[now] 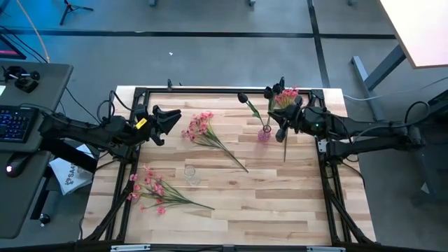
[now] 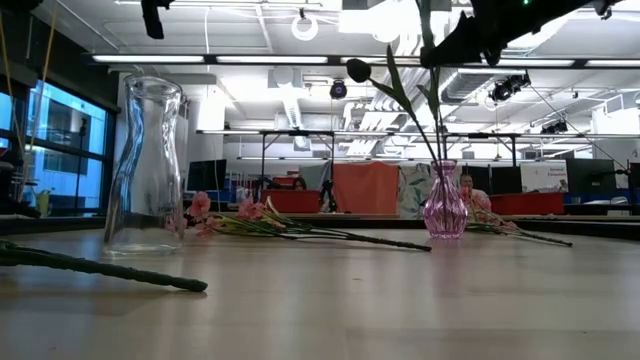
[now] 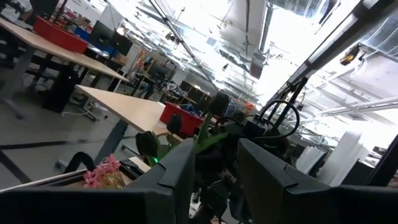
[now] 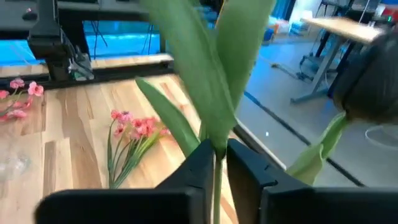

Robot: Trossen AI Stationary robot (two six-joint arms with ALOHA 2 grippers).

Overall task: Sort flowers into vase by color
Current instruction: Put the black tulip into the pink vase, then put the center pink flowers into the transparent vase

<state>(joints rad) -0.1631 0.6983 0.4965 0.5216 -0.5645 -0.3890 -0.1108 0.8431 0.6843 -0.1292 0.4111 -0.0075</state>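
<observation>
My right gripper (image 1: pixel 283 124) hovers at the table's far right, just right of the small pink vase (image 1: pixel 264 134), shut on a dark-budded tulip stem. Another dark tulip (image 2: pixel 358 70) stands in the pink vase (image 2: pixel 445 205), its stem down the neck. A pink bunch (image 1: pixel 203 127) lies flat mid-table, another (image 1: pixel 150 187) lies at the near left, and a third (image 1: pixel 287 95) lies by the far right edge. My left gripper (image 1: pixel 164 122) is open and holds nothing, raised at the far left; in its wrist view (image 3: pixel 216 171) it looks toward the right arm. My right gripper (image 4: pixel 216 171) pinches the tulip's thin green stem (image 4: pixel 216 155) between its two fingers, just below where the long leaves (image 4: pixel 205 74) branch off. The fingers lie across the stem. The flower is upright, and the lower stem end (image 1: pixel 285 158) is down in the pink vase's neck.
A clear glass carafe (image 1: pixel 190 173) stands upright mid-table, nearer than the pink vase, also seen in the low view (image 2: pixel 145 165). A green stem (image 2: pixel 100 268) lies along the near part of the table. Black frame rails (image 1: pixel 210 89) border the wooden top.
</observation>
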